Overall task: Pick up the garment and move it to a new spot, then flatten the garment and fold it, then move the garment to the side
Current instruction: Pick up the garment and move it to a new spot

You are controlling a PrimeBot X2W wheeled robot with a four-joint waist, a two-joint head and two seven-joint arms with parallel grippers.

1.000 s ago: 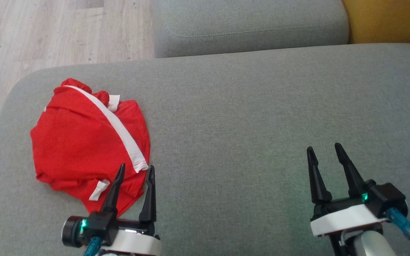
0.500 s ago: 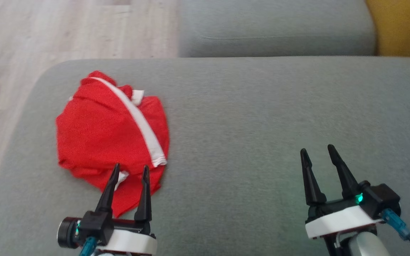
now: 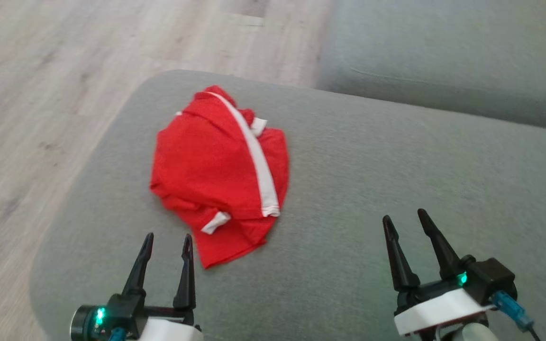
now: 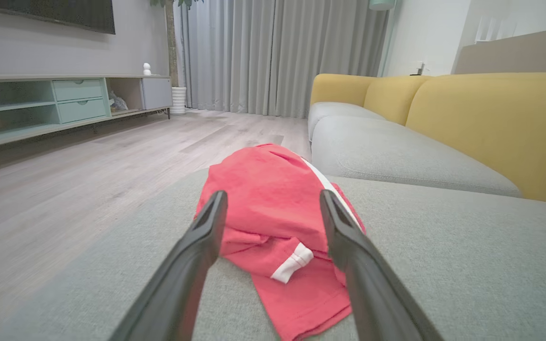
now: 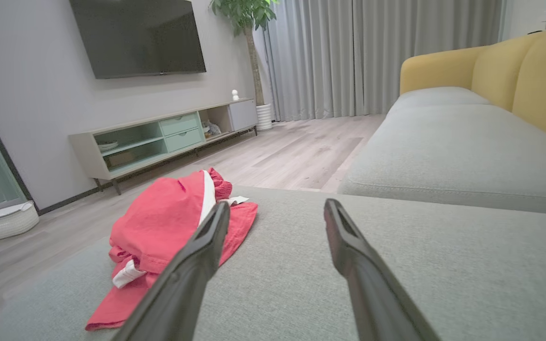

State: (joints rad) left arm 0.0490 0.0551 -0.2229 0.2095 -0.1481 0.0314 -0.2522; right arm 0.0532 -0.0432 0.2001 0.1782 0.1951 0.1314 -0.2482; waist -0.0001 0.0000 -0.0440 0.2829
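Note:
The garment (image 3: 216, 166), red with white stripes and cuffs, lies crumpled near the left end of a grey sofa cushion (image 3: 396, 180). In the left wrist view the garment (image 4: 273, 203) sits straight ahead between my fingers. My left gripper (image 3: 167, 239) is open and empty, hovering just short of the garment's near edge. Well to the right, my right gripper (image 3: 403, 219) stands open over bare cushion with nothing in it; its wrist view has the garment (image 5: 168, 222) to the left of the fingers (image 5: 206, 241).
The cushion's rounded left edge (image 3: 88, 166) drops to a wooden floor (image 3: 40, 94). Another grey seat cushion (image 3: 443, 57) lies beyond, with yellow backrests (image 4: 491, 123). A TV stand (image 5: 159, 137), a TV, a plant and curtains stand across the room.
The head camera has turned left, so the garment sits further right in the picture. Both grippers stay open; the left one now stands short of the garment instead of over its edge.

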